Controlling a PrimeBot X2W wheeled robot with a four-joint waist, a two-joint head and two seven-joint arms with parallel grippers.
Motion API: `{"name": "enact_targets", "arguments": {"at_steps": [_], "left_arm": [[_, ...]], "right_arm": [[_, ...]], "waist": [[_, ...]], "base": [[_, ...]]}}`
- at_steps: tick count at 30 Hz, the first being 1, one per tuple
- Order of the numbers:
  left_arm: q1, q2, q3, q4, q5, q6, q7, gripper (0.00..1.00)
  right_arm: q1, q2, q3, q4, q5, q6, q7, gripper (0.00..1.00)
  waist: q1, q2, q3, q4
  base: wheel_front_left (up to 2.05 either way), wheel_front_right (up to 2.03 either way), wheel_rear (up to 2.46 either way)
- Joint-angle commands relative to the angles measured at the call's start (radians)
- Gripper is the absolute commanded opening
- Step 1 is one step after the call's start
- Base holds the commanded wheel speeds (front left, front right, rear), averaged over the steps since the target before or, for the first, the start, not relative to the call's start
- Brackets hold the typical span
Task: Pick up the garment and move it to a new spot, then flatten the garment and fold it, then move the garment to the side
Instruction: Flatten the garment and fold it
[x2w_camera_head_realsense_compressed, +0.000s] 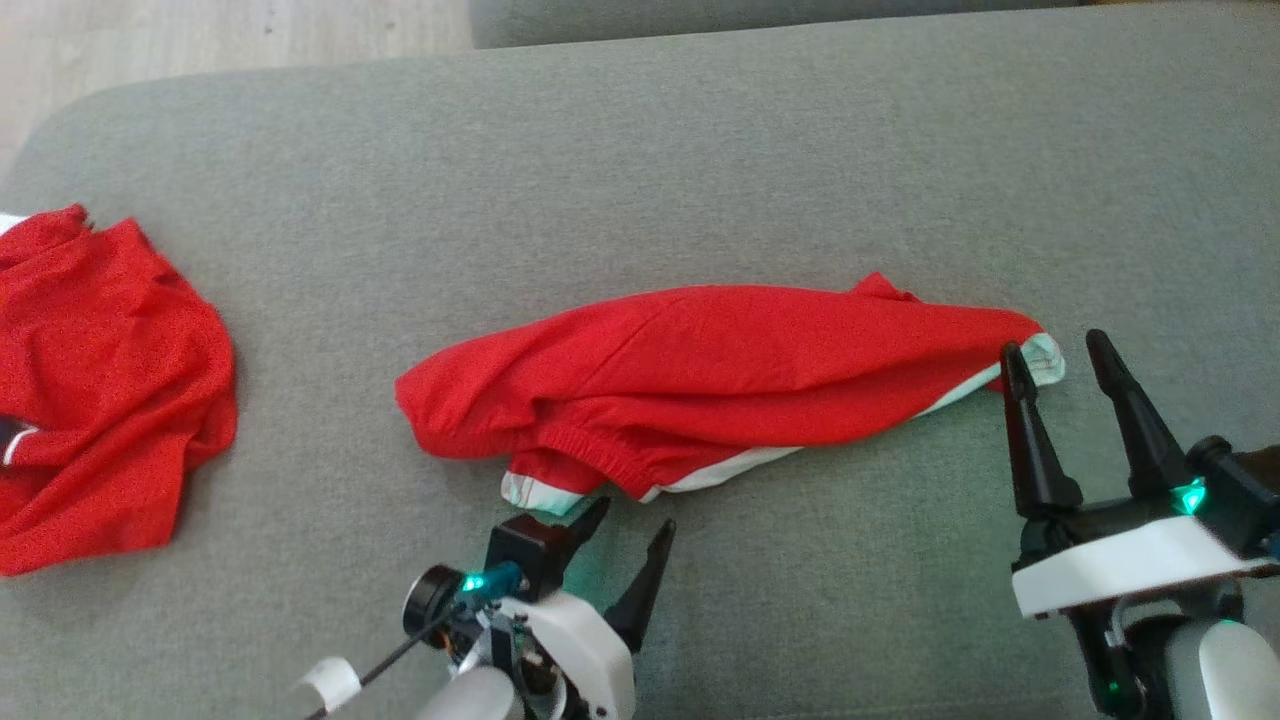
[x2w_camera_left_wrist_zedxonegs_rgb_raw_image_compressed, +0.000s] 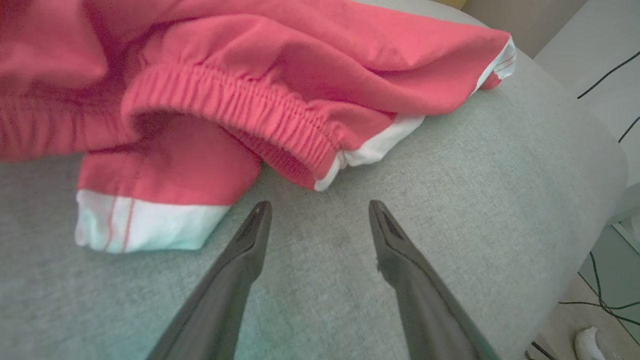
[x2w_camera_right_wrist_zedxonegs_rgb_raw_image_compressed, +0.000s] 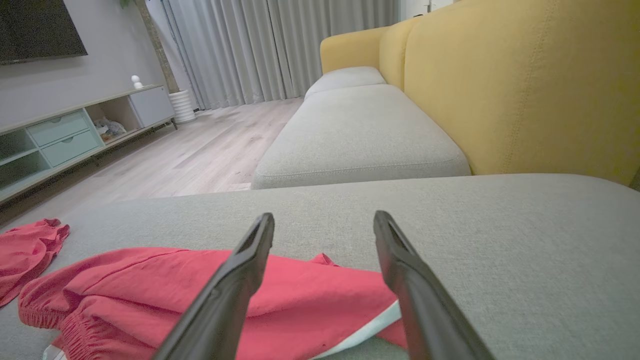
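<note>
The red garment (x2w_camera_head_realsense_compressed: 720, 370) lay long across the middle of the grey cushion (x2w_camera_head_realsense_compressed: 700, 150), with the left gripper (x2w_camera_head_realsense_compressed: 634, 514) by its near edge and the right gripper (x2w_camera_head_realsense_compressed: 1053, 345) at its right end, both wide open and empty, probably ready to grab it.

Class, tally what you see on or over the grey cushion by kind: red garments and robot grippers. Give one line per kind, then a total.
Red garments: 2, the middle garment and the left garment
Grippers: 2, the left gripper and the right gripper, both open
Total: 4
</note>
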Motion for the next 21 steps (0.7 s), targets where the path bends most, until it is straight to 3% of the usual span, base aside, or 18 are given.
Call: {"name": "enact_targets", "arguments": {"at_steps": [1,5,6,7,13,21], "left_arm": [[-0.048,-0.013,0.025,-0.012,-0.007,-0.002,-0.02,1.0],[-0.094,-0.024,0.014,0.042,-0.023,-0.023,-0.069,1.0],[-0.101,-0.025,0.008,0.047,-0.025,-0.028,-0.075,0.88],[-0.105,-0.026,0.001,0.049,-0.026,-0.032,-0.074,0.0],[-0.094,0.005,-0.029,-0.057,-0.022,-0.041,-0.027,0.0],[-0.017,0.108,-0.031,-0.349,-0.059,0.0,0.18,0.0]], "right_arm": [[-0.039,-0.006,0.02,-0.03,0.009,-0.001,0.0,1.0],[-0.039,-0.005,0.015,-0.021,0.015,-0.001,-0.002,1.0],[-0.039,-0.004,0.014,-0.019,0.016,-0.001,-0.001,1.0],[-0.038,-0.003,0.012,-0.017,0.017,-0.001,-0.001,1.0],[-0.021,0.004,-0.006,-0.001,0.025,-0.001,0.005,1.0],[-0.006,0.013,-0.012,0.016,0.039,-0.001,0.024,1.0]], "waist": [[0.0,0.0,0.005,-0.009],[0.0,0.0,0.008,-0.022],[0.0,0.0,0.007,-0.024],[0.0,0.0,0.006,-0.025],[0.0,0.0,-0.013,-0.009],[0.0,0.0,-0.033,0.018]], "base": [[0.0,0.0,0.0],[0.0,0.0,0.0],[0.0,0.0,0.0],[0.0,0.0,0.0],[0.0,0.0,0.0],[0.0,0.0,0.0]]}}
